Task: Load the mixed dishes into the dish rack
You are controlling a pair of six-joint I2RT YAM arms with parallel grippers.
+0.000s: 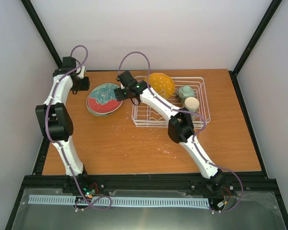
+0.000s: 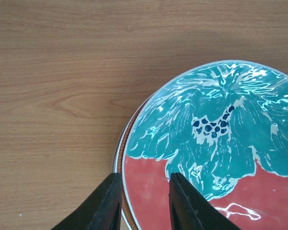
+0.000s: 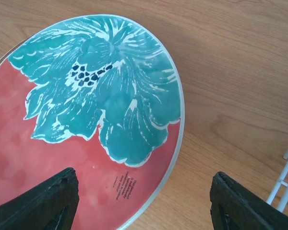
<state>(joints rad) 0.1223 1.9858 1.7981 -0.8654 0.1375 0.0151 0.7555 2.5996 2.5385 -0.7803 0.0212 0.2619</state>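
The red-and-teal plate (image 1: pixel 104 99) lies flat on the table, stacked on another plate of which only the rim (image 2: pixel 117 158) shows. My left gripper (image 1: pixel 84 86) is open at the plate's left edge; in the left wrist view (image 2: pixel 144 178) its jaws straddle the rim of the red-and-teal plate (image 2: pixel 216 143). My right gripper (image 1: pixel 121 92) is wide open over the plate's right edge (image 3: pixel 144 173), above the red-and-teal plate (image 3: pixel 86 96). The dish rack (image 1: pixel 201 117) holds the orange-yellow scalloped plate (image 1: pixel 162 84), the teal bowl (image 1: pixel 186 91) and the cream mug (image 1: pixel 191 104).
The rack stands right of the plates, and its white wire corner (image 3: pixel 285 179) shows in the right wrist view. Black frame posts and white walls close in the table at the back and sides.
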